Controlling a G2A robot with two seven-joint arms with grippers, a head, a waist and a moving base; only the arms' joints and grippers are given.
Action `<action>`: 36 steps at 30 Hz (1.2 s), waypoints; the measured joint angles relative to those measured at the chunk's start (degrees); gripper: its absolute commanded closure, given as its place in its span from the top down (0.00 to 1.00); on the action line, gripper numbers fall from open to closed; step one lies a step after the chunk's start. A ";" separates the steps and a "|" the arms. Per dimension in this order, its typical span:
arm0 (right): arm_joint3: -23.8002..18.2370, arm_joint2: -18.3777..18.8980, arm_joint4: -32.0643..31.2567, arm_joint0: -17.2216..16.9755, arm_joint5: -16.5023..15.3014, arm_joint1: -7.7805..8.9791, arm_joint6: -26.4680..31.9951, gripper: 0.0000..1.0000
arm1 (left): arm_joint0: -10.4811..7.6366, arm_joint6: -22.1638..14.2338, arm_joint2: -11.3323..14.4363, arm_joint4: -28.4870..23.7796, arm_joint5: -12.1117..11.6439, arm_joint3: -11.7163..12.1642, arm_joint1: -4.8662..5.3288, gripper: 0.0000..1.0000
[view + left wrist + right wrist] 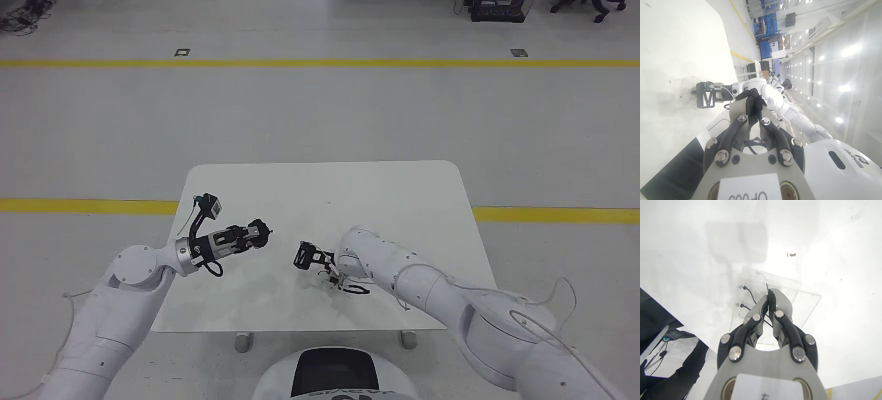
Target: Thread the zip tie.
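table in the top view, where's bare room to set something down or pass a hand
The far half of the table, from its far edge to both pincers, is bare, as is its right side beyond the right arm. Crowded: the near middle, where the left pincer faces the right pincer, shut on a zip tie over the clear stand.

I count one bench (pixel 400 185) carrying one clear stand (pixel 806 302). At the stand I make out three zip ties (pixel 745 287), two with black heads and one paler, though reflections leave that count unsure.
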 measured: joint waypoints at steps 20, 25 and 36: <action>-11.29 4.60 0.72 0.48 0.16 7.95 -3.57 0.00 | 0.00 0.00 0.00 0.00 0.00 0.00 0.00 0.00; -15.80 9.01 0.24 -2.51 1.00 11.47 -6.75 0.00 | 0.00 0.00 0.00 0.00 0.00 0.00 0.00 0.00; -18.76 13.20 0.83 -5.43 0.70 14.13 -11.11 0.00 | 0.00 0.00 0.00 0.00 0.00 0.00 0.00 0.00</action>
